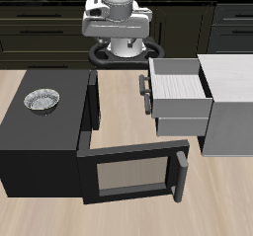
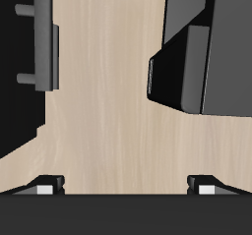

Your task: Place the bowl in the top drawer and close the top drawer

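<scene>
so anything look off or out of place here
Nothing spilled or damaged. The bowl sits upright on top of the black box, whose door hangs open. The top drawer is pulled out and empty.

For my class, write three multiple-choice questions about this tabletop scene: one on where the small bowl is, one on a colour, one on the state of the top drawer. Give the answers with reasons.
1. Where does the small round silvery-grey bowl sit?
A. on top of the large black box
B. inside the drawer
C. on the wooden table

2. What colour is the bar handle on the top drawer?
A. white
B. dark grey
C. yellow

3. What state is the top drawer in?
A. shut
B. pulled open and holding nothing
C. pulled open with the bowl inside

Answers: 1 A, the bowl rests on the box's black top. 2 B, the handle is lighter than the black drawer front. 3 B, its pale inside shows bare.
</scene>
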